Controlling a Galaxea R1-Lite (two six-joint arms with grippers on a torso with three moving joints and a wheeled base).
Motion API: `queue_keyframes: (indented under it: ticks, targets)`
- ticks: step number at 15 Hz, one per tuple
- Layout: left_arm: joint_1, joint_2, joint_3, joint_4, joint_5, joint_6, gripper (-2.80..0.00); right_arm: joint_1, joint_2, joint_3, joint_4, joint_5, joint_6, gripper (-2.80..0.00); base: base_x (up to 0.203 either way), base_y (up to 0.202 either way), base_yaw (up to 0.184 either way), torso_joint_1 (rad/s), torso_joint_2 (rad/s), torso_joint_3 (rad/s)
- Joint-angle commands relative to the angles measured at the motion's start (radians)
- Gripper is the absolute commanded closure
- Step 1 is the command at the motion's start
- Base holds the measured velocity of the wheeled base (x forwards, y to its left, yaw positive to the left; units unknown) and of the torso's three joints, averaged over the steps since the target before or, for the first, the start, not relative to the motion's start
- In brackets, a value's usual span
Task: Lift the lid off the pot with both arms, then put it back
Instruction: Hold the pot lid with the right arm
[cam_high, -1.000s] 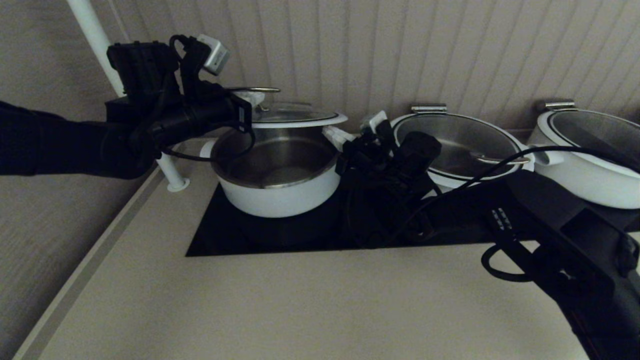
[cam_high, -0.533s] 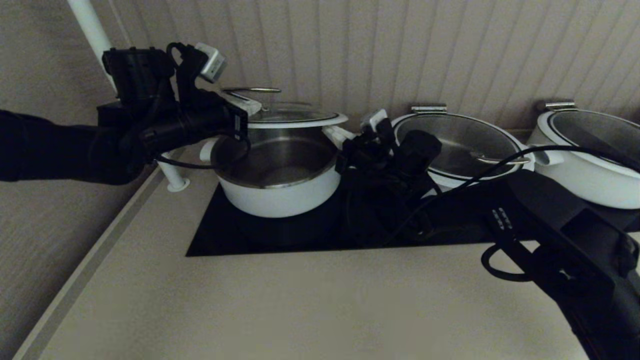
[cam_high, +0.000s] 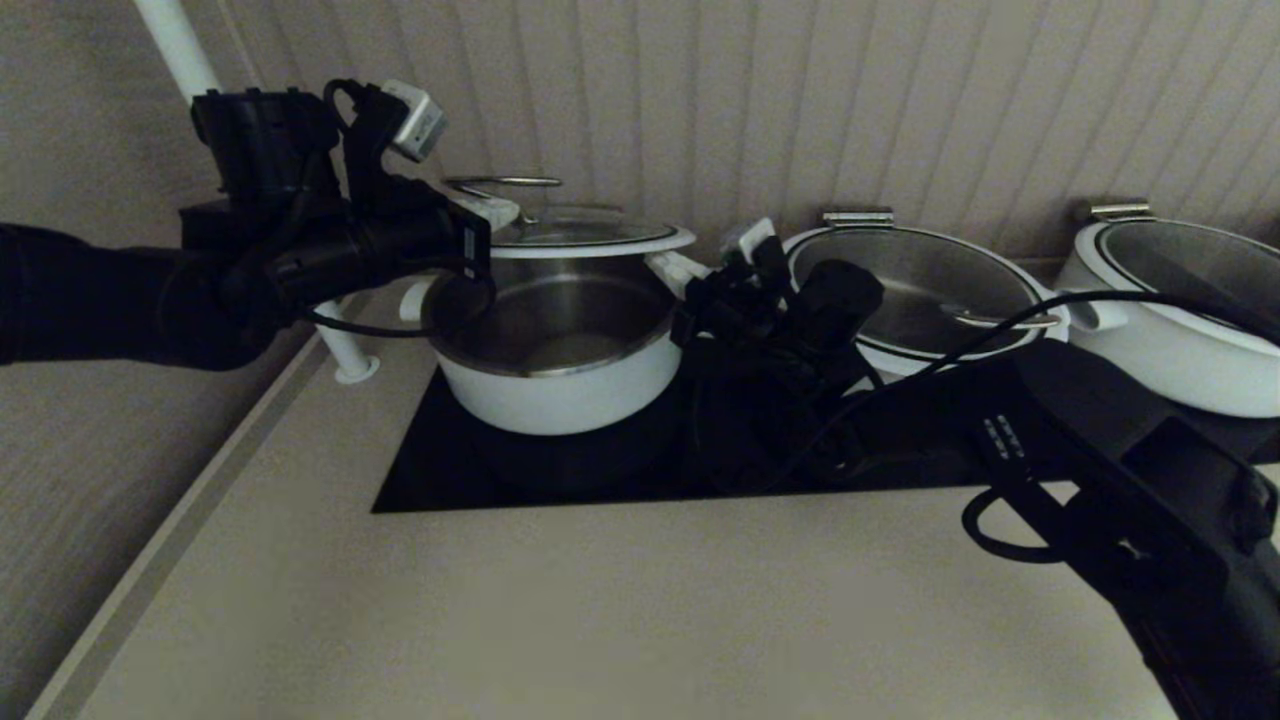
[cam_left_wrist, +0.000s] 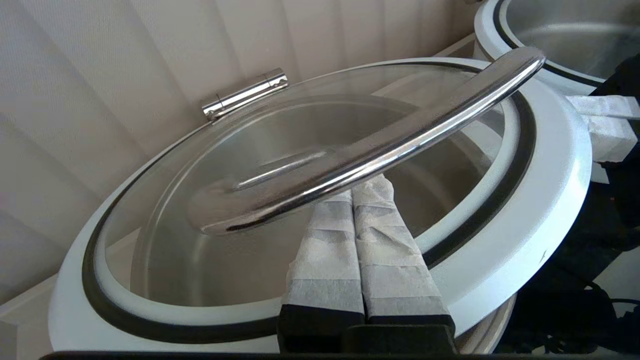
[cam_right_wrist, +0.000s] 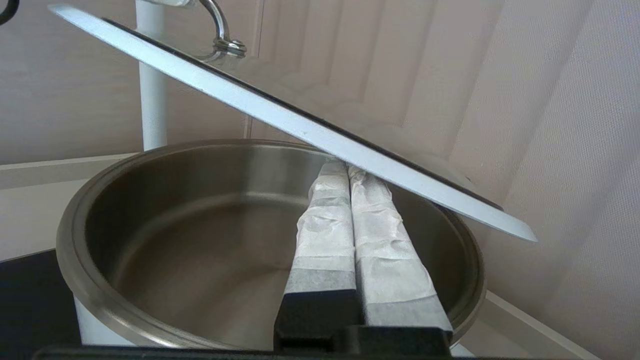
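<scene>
Holding steady above the pot (cam_high: 556, 350): the lid (cam_high: 585, 235) hangs clear of the steel rim, roughly level in the head view, open gap underneath

Left gripper (cam_high: 492, 212) comes in from the pot's left side. Wrist view shows both wrapped fingers (cam_left_wrist: 325, 250) pressed together, lying on top of the glass and slid under the arched steel handle (cam_left_wrist: 370, 155). Nothing pinched between them, the handle sits across their upper side

Right gripper (cam_high: 678, 272) is at the pot's right edge, low, just under the lid's white rim. Its fingers (cam_right_wrist: 370, 240) are also pressed flat against each other, tips touching the underside of the lid rim (cam_right_wrist: 295, 130), reaching over the pot's open mouth (cam_right_wrist: 200, 240)

Pot stands on the black cooktop (cam_high: 440, 470), empty steel interior visible. A white pole (cam_high: 340, 340) stands just left of it. Two wider white pots sit to the right, one (cam_high: 935, 290) close behind the right arm, the other (cam_high: 1180, 310) at the far right, both against the ribbed wall (cam_high: 800, 100)
</scene>
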Motion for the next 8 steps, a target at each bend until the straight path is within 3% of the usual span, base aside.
queue_keyframes:
  ticks: [1, 8]
  targets:
    - [0.002, -0.001, -0.001, -0.003, -0.001, 0.001, 0.0, 0.0, 0.0, 0.0, -0.009, 0.003, -0.001, 0.0, 0.0, 0.0, 0.0, 0.0, 0.0, 0.0]
    - [0.002, -0.026, -0.006, 0.035, -0.001, 0.001, 0.0, 0.0, 0.008, 0.0, -0.01, 0.003, -0.001, 0.0, 0.0, 0.0, 0.0, 0.0, 0.0, 0.0]
